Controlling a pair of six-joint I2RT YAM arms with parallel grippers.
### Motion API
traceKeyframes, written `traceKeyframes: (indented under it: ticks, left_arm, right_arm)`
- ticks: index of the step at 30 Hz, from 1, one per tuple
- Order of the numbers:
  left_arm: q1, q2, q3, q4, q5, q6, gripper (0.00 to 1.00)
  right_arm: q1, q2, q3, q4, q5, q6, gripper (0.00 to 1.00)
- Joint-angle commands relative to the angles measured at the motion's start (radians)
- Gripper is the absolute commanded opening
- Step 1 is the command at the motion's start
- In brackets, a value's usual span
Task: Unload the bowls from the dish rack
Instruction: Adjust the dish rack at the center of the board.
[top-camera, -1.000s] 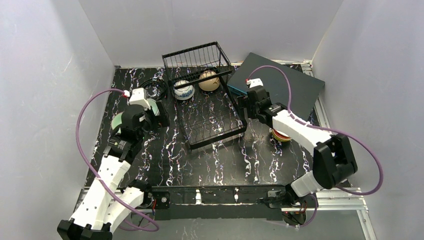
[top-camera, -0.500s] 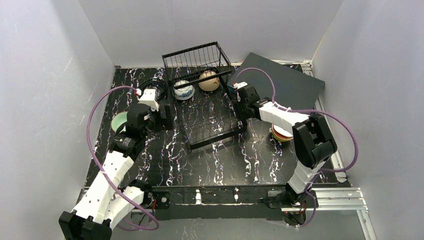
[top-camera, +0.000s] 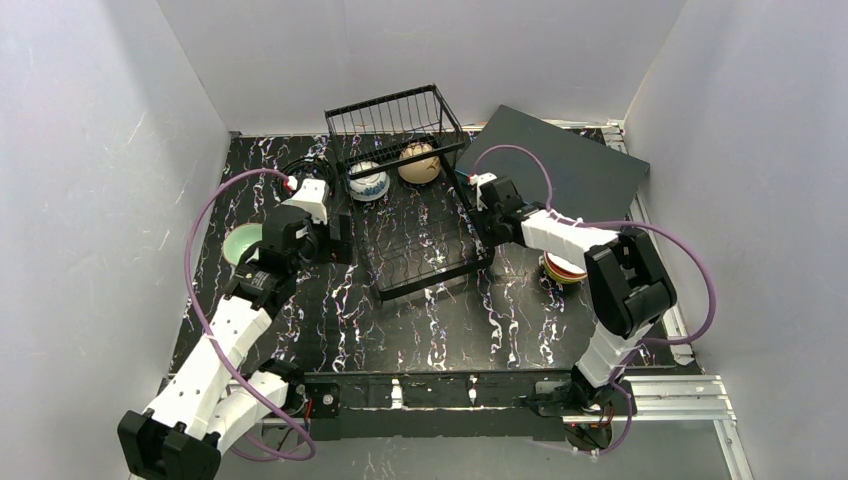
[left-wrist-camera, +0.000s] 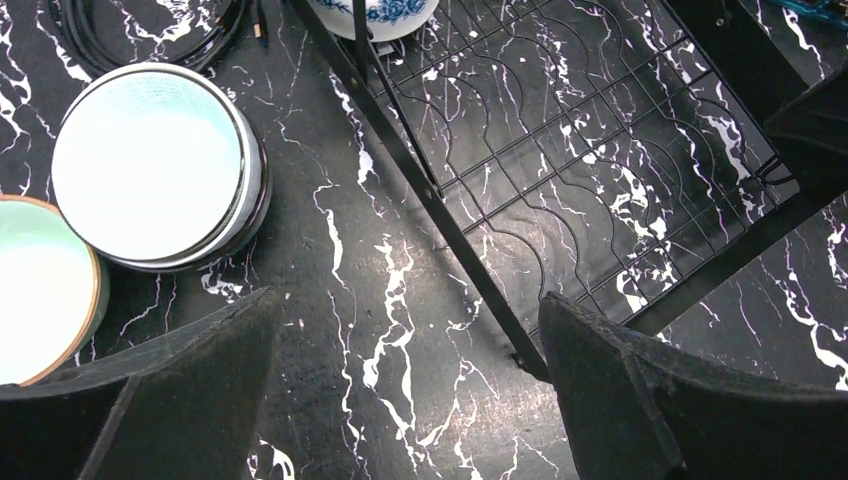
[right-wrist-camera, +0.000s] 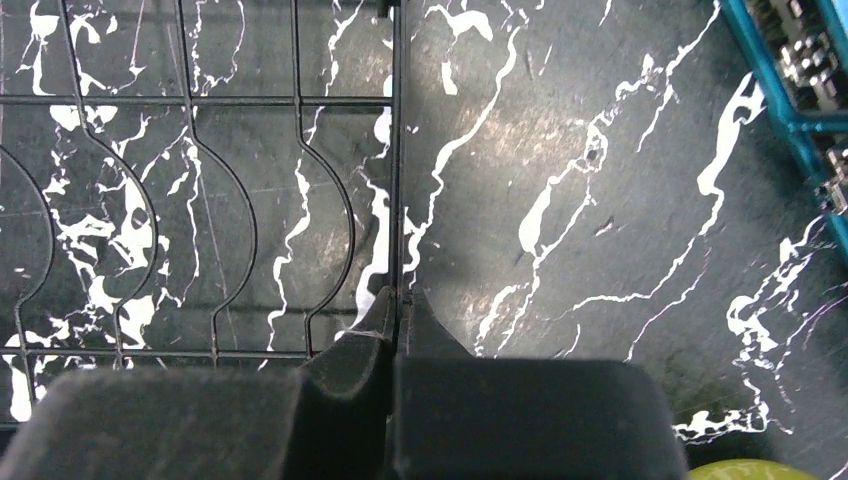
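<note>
**Right arm pins rack, two bowls to go**

Top view: the dish rack (top-camera: 415, 215) sits mid-surface (top-camera: 450, 330). The blue-and-white bowl (top-camera: 368, 182) and beige bowl (top-camera: 418, 162) are at the far end of its lower tier. The right end effector (top-camera: 487, 228) is at the rack's right rim. The left end effector (top-camera: 335, 240) is just beside the left rim. A pale green bowl (top-camera: 243, 243) is already out, left of the rack.

Left wrist: end effector released, jaws wide, nothing between them. It hangs over bare surface next to the rack rim. A white bowl (left-wrist-camera: 150, 165) sits nearby, outside the rack.

Right wrist: end effector clenched on the rack's rim wire, so it is grasping the rack, not a bowl.

Step, judged: bracing the rack. Next, likely: the left arm reaches to the blue-and-white bowl, pinches its rim and lifts it clear of the wires.
</note>
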Motion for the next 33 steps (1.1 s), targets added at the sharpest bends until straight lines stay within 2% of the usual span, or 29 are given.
traceKeyframes:
  ticks: [1, 9, 13, 22, 26, 33]
  left_arm:
    - [-0.026, 0.014, -0.010, 0.013, 0.007, 0.037, 0.98]
    - [-0.119, 0.037, 0.007, -0.002, -0.028, 0.100, 0.98]
    - [-0.207, 0.068, 0.042, -0.042, -0.093, 0.164, 0.98]
    - [-0.523, 0.273, 0.169, -0.162, -0.473, 0.333, 0.98]
    - [-0.555, 0.389, 0.242, -0.169, -0.529, 0.358, 0.98]
    - [-0.560, 0.563, 0.341, -0.094, -0.599, 0.487, 0.95]
  right_arm:
    - [0.001, -0.088, -0.073, -0.034, -0.008, -0.029, 0.01]
    - [0.002, -0.169, -0.154, -0.030, -0.047, -0.011, 0.01]
    - [0.002, -0.184, -0.180, 0.001, -0.071, 0.007, 0.01]
    - [0.002, -0.189, -0.222, 0.066, -0.091, 0.019, 0.01]
    - [0.002, -0.201, -0.234, 0.095, -0.096, 0.019, 0.01]
    - [0.002, -0.213, -0.265, 0.145, -0.116, 0.010, 0.01]
